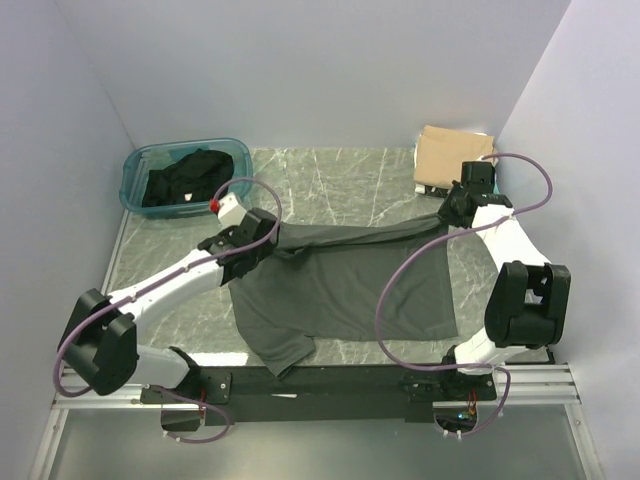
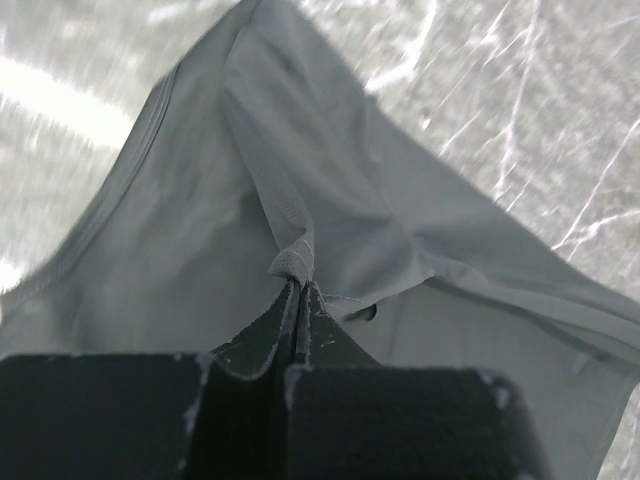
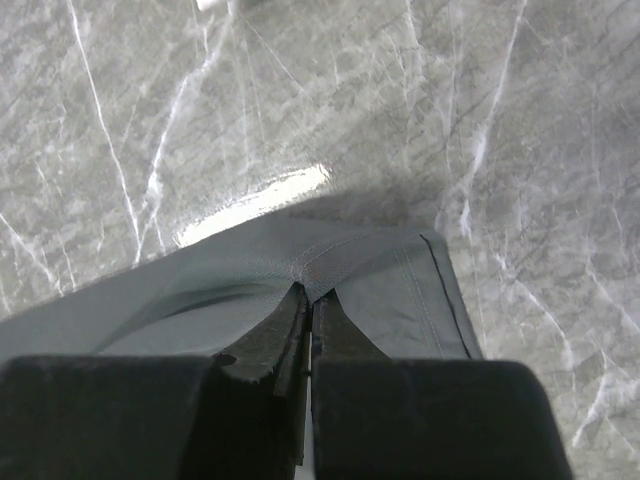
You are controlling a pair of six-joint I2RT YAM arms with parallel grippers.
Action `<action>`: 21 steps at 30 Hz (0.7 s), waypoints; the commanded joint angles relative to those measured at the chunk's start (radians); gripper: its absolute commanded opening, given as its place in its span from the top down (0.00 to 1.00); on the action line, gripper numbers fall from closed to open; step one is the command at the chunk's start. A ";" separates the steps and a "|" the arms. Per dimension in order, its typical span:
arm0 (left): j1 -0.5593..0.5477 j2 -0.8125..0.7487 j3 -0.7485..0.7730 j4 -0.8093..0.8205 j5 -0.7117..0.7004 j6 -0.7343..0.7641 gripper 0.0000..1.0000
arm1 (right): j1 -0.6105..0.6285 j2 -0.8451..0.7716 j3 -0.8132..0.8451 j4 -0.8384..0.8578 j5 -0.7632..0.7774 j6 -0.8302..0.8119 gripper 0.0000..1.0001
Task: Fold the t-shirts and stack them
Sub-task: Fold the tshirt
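Gripping the charcoal-grey t-shirt (image 1: 340,285) at two spots, both arms hold its far edge pulled into a taut line above the table (image 1: 340,180). Left pincer (image 2: 298,285) is clamped shut on a bunched fold of the cloth, a small tuft poking out above the fingertips. Right pincer (image 3: 308,292) is closed on the hem near a corner, stitching visible beside the tips. From the top view the rest of the shirt slopes down from that line and lies on the table between the arms, one sleeve hanging past the near edge by the left base. Black t-shirt (image 1: 185,180) sits crumpled inside the teal tub (image 1: 135,165) at the back left. Tan t-shirt (image 1: 450,155) lies folded at the back right corner, just behind the right pincer, well apart from the tub.
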 commanded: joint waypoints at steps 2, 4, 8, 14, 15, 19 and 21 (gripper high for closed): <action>-0.056 -0.062 -0.038 -0.106 -0.075 -0.164 0.99 | -0.007 -0.041 -0.008 0.009 0.011 -0.022 1.00; -0.070 -0.077 -0.058 -0.126 -0.075 -0.198 0.99 | -0.007 -0.043 -0.016 0.009 0.006 -0.022 1.00; -0.102 -0.090 -0.103 -0.125 -0.070 -0.226 0.99 | -0.008 -0.052 -0.030 0.007 0.012 -0.019 1.00; -0.108 -0.071 -0.138 -0.157 -0.066 -0.244 0.99 | -0.005 -0.112 -0.115 0.001 0.056 -0.003 1.00; -0.108 -0.068 -0.144 -0.162 -0.064 -0.244 0.99 | -0.007 -0.126 -0.132 -0.002 0.072 0.009 0.97; -0.108 -0.090 -0.172 -0.145 -0.021 -0.214 0.99 | -0.007 -0.212 -0.264 -0.045 0.162 0.055 0.79; -0.108 -0.103 -0.187 -0.157 -0.015 -0.215 0.93 | -0.007 -0.276 -0.313 -0.059 0.202 0.081 0.57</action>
